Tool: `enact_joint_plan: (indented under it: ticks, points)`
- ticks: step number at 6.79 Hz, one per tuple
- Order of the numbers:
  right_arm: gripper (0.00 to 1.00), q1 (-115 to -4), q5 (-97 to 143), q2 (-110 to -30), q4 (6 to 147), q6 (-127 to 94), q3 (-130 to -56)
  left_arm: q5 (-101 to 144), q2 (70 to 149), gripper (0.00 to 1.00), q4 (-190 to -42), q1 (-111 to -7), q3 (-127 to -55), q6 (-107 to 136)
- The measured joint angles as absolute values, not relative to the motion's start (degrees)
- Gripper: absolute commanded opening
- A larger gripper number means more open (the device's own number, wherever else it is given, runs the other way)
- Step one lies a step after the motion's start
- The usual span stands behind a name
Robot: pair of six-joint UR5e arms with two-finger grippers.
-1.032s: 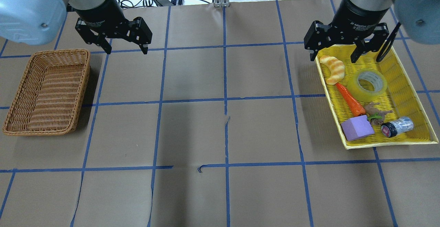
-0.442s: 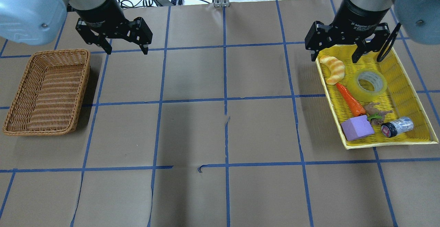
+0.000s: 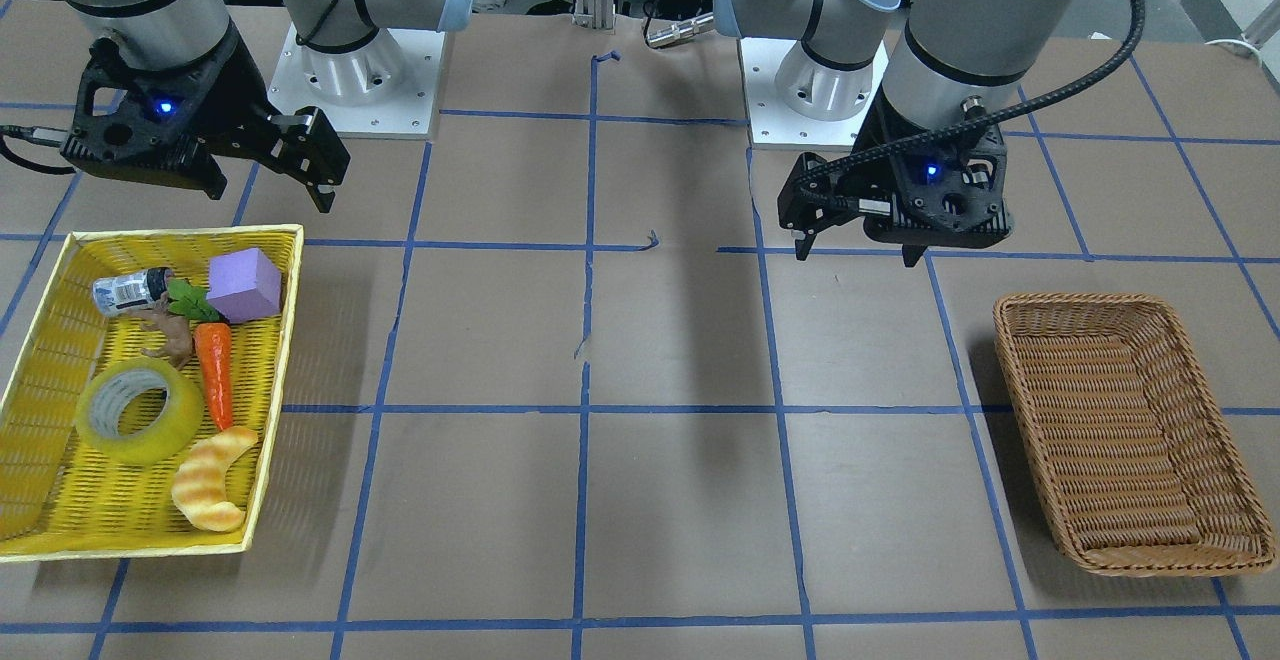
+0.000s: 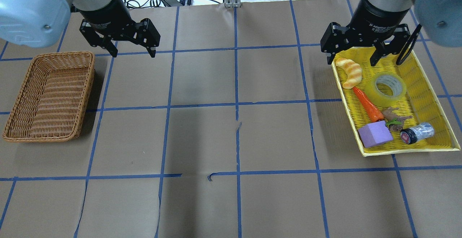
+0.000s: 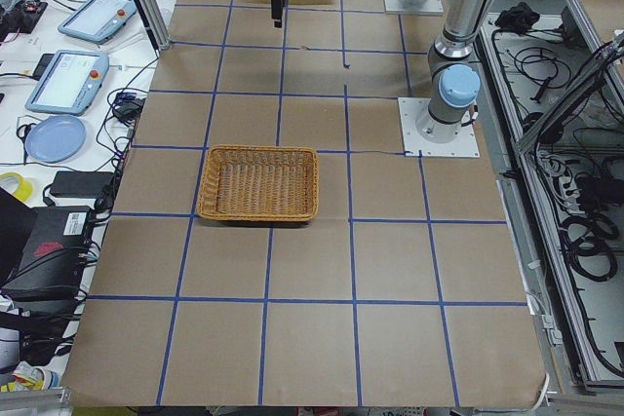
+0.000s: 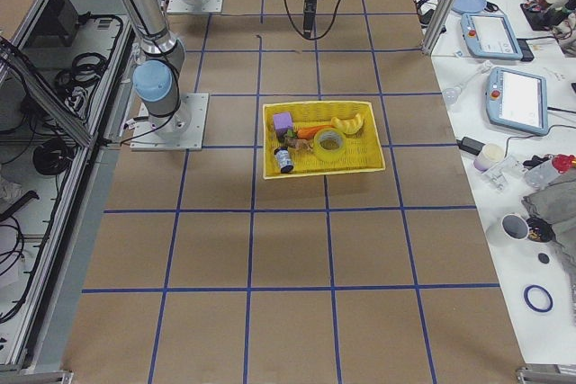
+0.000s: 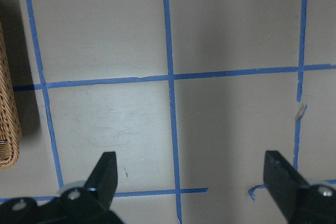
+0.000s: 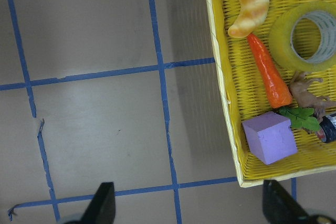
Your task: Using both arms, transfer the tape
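The tape (image 4: 385, 85), a yellow-green roll with a pale core, lies flat in the yellow tray (image 4: 422, 93). It also shows in the front view (image 3: 140, 410), the right wrist view (image 8: 304, 35) and the exterior right view (image 6: 329, 144). My right gripper (image 4: 351, 62) is open and empty. It hovers high by the middle of the tray's left side, short of the tape. It shows in the front view (image 3: 270, 195) and the right wrist view (image 8: 189, 203). My left gripper (image 4: 134, 52) is open and empty above the table beside the wicker basket (image 4: 90, 86).
The tray also holds an orange carrot (image 4: 368, 104), a purple block (image 4: 375, 134), a small brown figure (image 4: 393, 115) and a small jar (image 4: 417, 132). The wicker basket (image 3: 1130, 430) has nothing in it. Blue tape lines grid the brown table.
My right gripper has not moved. The left gripper and the objects have not moved.
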State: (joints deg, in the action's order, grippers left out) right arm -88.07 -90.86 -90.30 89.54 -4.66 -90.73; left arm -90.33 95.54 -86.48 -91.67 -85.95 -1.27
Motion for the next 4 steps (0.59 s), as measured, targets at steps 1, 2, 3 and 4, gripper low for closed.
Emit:
enact_joint_plan:
  ticks: [1,2,3,4]
  points:
    - [1.0,-88.07,-90.87,-90.26,89.55,-4.66,-90.76,-90.29,95.54,1.0,-86.5,-91.7,-85.95,-1.25]
    - [1.0,-88.07,-90.9,-90.24,89.56,-4.66,-90.78,-90.29,95.54,1.0,-86.54,-91.73,-85.96,-1.24]
    - [1.0,-88.07,-90.9,-90.24,89.56,-4.66,-90.79,-90.3,95.54,1.0,-86.56,-91.74,-85.96,-1.23]
    - [1.0,-88.07,-90.84,-90.25,89.56,-4.66,-90.79,-90.28,95.54,1.0,-86.59,-91.75,-85.96,-1.23]
